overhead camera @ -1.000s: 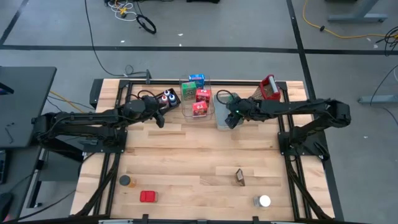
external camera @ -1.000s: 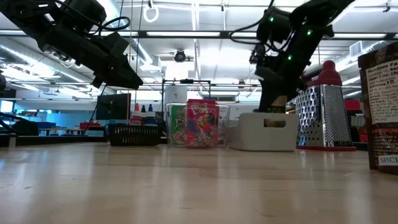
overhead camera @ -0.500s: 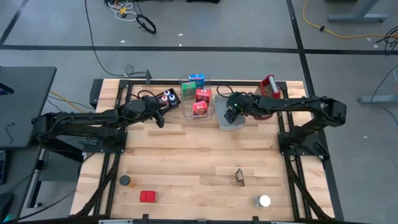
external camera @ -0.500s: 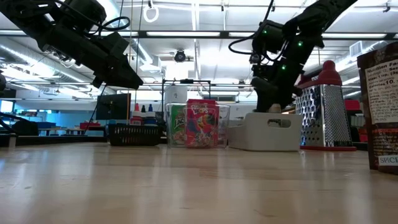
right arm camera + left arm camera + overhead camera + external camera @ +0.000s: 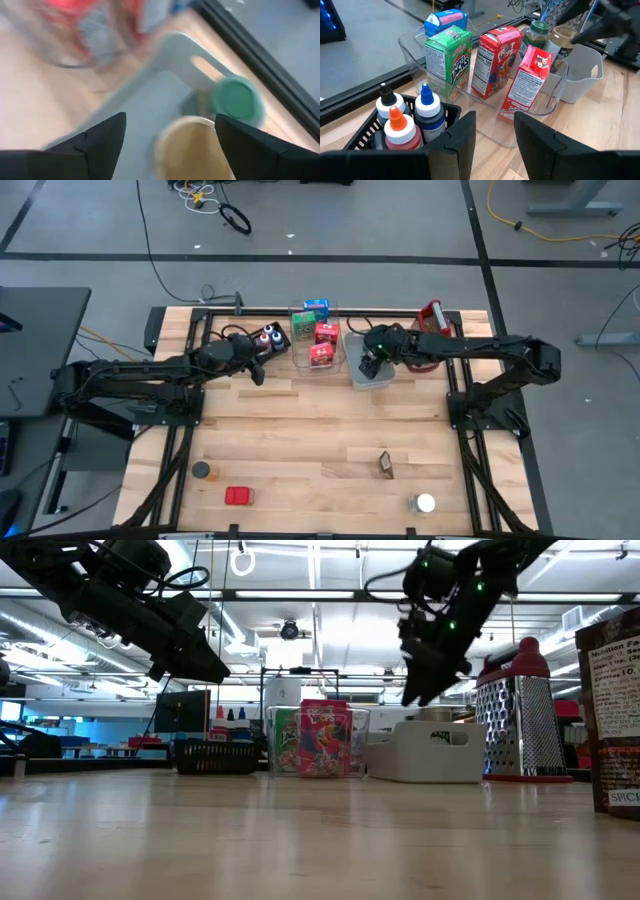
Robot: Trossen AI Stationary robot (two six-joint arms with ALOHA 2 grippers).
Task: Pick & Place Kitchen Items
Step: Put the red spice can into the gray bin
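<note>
High view: straight down over the whole table [image 5: 320,435] | Low view: at table-top height, level across it toward the clear bin [image 5: 318,740] | Left wrist view: close, angled down on that clear bin [image 5: 485,125] | Right wrist view: very close above the grey bin [image 5: 150,100] beside the clear bin | All four share the bins.

Grey floor [image 5: 400,220], probably concrete

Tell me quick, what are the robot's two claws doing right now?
Left gripper: open, holding nothing, beside the black basket.
Right gripper: open, empty, above the jars in the grey bin.
</note>
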